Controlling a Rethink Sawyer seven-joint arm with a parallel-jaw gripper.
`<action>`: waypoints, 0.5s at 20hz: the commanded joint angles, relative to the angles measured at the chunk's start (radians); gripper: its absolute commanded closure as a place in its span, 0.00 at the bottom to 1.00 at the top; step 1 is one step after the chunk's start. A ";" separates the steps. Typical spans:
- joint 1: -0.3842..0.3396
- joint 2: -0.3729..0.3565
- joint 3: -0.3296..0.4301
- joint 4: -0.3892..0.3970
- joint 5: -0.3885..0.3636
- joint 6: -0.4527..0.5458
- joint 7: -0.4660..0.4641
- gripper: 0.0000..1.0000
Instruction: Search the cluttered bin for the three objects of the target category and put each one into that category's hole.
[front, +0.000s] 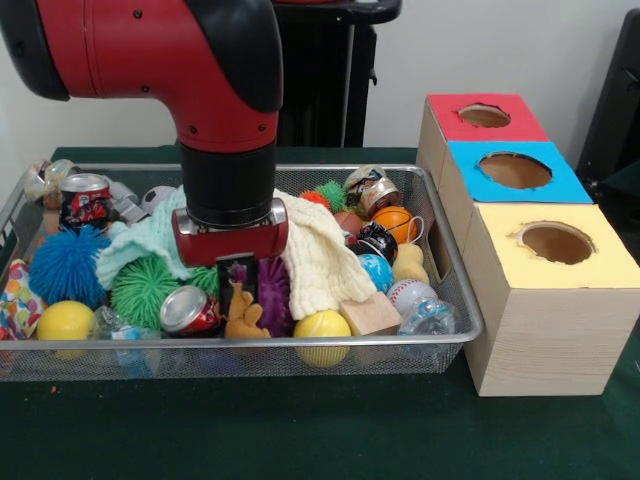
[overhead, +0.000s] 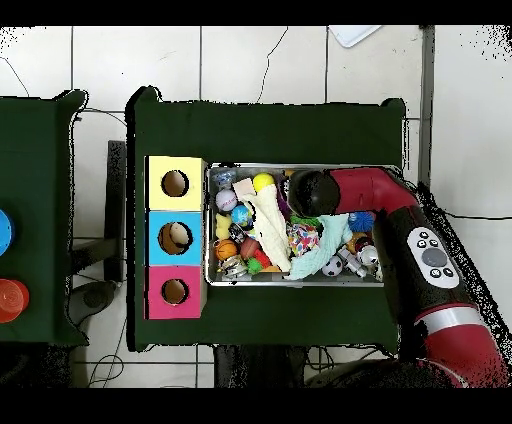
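Note:
The wire mesh bin (front: 455, 300) is full of mixed clutter. My gripper (front: 238, 280) reaches down into its front middle, right at a tan-brown teddy bear (front: 243, 318) that lies between a soda can and a purple spiky ball. Whether it touches the teddy bear is unclear. A pale yellow plush duck (front: 408, 262) lies at the bin's right end, and also shows in the overhead view (overhead: 222, 228). The red-topped box's hole (front: 484, 115) is the farthest of the three boxes to the right of the bin, and shows in the overhead view (overhead: 175, 291). In the overhead view the arm's wrist (overhead: 305, 190) hides the gripper.
The blue-topped box (front: 515, 170) and the yellow-topped box (front: 556, 243) stand beside the bin. In the bin are a blue spiky ball (front: 68, 265), a green spiky ball (front: 145, 290), a cream cloth (front: 315, 255), a mint cloth (front: 140, 245), cans (front: 190, 310), yellow balls (front: 322, 325) and a wooden block (front: 372, 313).

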 joint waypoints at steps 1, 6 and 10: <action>-0.007 0.008 -0.009 0.001 -0.075 0.055 -0.194 1.00; -0.025 -0.053 0.046 0.068 -0.019 0.075 -0.202 1.00; -0.046 -0.320 0.103 0.291 0.152 0.157 -0.116 1.00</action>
